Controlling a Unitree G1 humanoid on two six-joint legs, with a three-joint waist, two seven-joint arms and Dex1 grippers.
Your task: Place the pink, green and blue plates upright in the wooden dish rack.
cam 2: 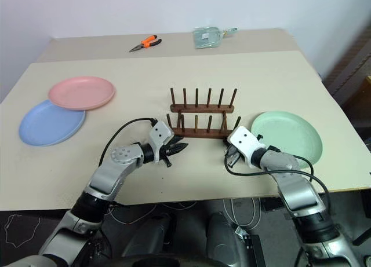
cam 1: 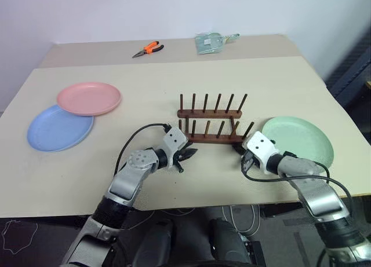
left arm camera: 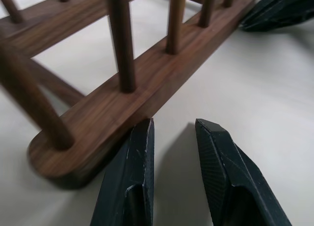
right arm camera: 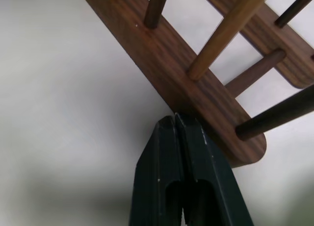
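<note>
Left hand (left arm camera: 171, 138) slightly apart, right hand (right arm camera: 182, 120) together, both against the empty wooden dish rack (cam 1: 211, 125).

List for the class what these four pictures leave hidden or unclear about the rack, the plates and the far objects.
- Blue plate: head views, its far edge lies under the pink plate.
- Wooden dish rack: both wrist views cut off the peg tops and the far rail.
- Right gripper: whether the shut fingers touch the rail end is unclear.
- Pale packet beside the orange-handled pliers: too small to identify.

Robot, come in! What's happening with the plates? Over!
Left gripper slightly open, right gripper shut, both at wooden dish rack's near rail. Pink, blue, green plates flat on table. Nothing blocking.
</note>
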